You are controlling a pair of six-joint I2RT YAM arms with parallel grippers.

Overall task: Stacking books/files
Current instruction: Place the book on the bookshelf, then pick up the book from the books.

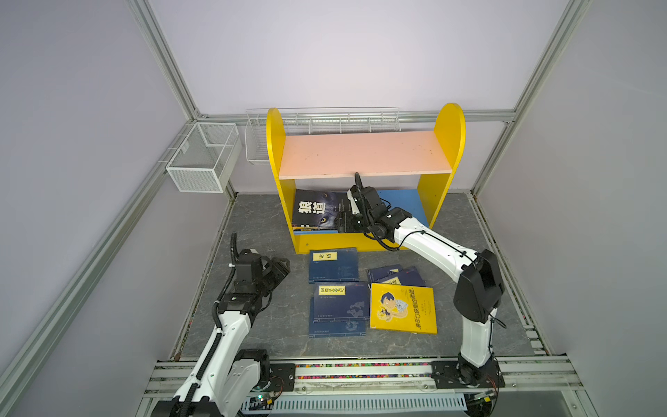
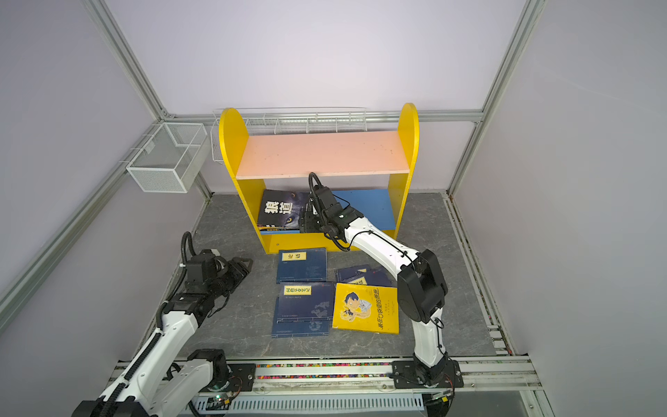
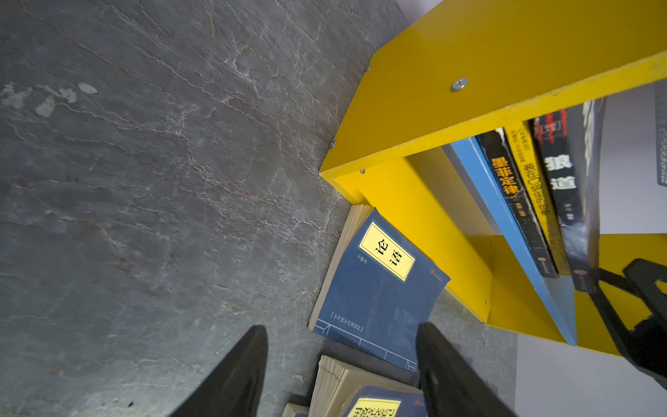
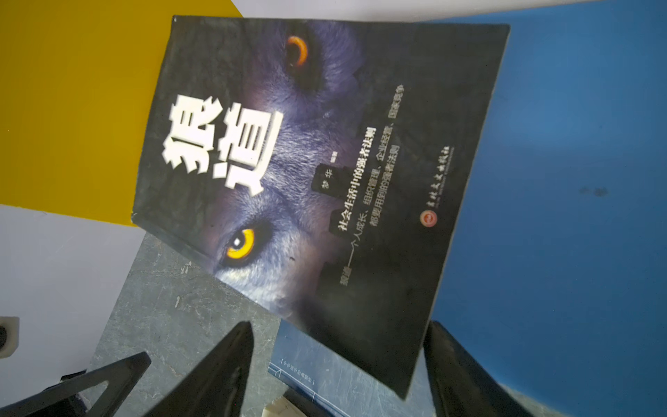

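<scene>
A black wolf-cover book (image 1: 314, 209) (image 4: 306, 162) tops a stack of three books on the blue lower board (image 1: 404, 204) of the yellow shelf (image 1: 276, 151). The left wrist view shows their spines (image 3: 563, 180). My right gripper (image 1: 341, 224) (image 4: 339, 326) reaches into that compartment. It is open, and the black book's near corner lies between its fingers, touching the right-hand one. On the floor lie a navy book (image 1: 334, 265) (image 3: 379, 289), a stack of navy books (image 1: 341, 307), a yellow cartoon-boy book (image 1: 402, 308) and navy ones (image 1: 395, 274) partly under it. My left gripper (image 1: 285, 265) (image 3: 343, 326) hovers open and empty, left of them.
The shelf's pink upper board (image 1: 364, 153) is bare. A white mesh basket (image 1: 202, 157) hangs on the left frame. A wire rack (image 1: 325, 119) runs behind the shelf. Grey stone-pattern floor (image 1: 252, 224) lies left of the shelf.
</scene>
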